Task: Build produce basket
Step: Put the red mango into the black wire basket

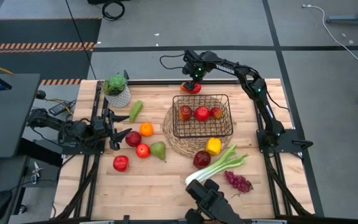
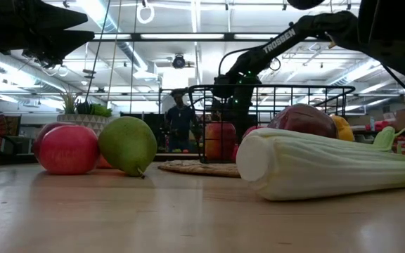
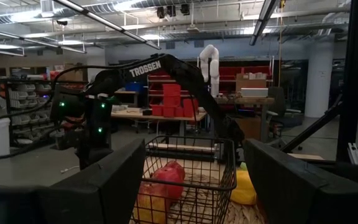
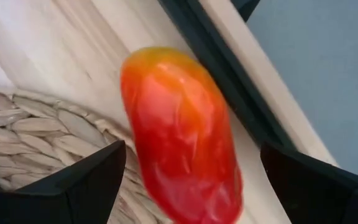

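My arms and fingers are dark. Below my right gripper (image 4: 185, 180), at twelve o'clock on the table, lies a pepper (image 4: 179, 137) shading from red to orange-yellow. The basket (image 1: 202, 116) is black wire mesh over a pale woven straw mat (image 1: 182, 145), holding red apples (image 1: 202, 113). At six o'clock: pale-green celery (image 1: 215, 165), purple grapes (image 1: 237, 181), a yellow pepper (image 1: 213, 145). At nine o'clock: an orange (image 1: 146, 129), a green pear (image 1: 158, 150).

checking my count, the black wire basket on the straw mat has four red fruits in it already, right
Not four: the high view shows three red fruits in the rectangular black wire-mesh basket, which does sit on the round woven straw mat.
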You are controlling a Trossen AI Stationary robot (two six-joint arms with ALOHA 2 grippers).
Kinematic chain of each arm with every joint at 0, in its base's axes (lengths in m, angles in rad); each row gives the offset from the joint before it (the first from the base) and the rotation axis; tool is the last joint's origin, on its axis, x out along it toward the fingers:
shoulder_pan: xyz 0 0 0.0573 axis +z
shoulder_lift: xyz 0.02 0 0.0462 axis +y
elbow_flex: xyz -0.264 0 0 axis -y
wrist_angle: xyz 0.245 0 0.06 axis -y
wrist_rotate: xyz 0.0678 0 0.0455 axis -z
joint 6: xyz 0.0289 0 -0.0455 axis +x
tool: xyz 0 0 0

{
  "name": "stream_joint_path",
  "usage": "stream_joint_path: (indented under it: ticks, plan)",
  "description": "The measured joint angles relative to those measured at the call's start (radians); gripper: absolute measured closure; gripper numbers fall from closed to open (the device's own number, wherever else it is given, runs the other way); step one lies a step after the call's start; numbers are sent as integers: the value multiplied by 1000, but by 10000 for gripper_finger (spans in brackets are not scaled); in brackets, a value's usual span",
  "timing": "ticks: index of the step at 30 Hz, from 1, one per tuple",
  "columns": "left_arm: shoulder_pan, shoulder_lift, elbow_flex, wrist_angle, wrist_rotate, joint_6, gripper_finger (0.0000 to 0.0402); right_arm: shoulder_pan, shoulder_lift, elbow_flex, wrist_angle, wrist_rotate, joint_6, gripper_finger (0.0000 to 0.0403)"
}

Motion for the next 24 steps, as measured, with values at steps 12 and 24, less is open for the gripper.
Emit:
stream_joint_path:
  ticks: [12, 24]
  plan:
    - [0, 0, 0, 0, 0, 0, 120, 16, 0, -76, 20, 54, -55, 55]
    - [0, 0, 0, 0, 0, 0, 120, 21, 0, -76, 27, 78, -108, 107]
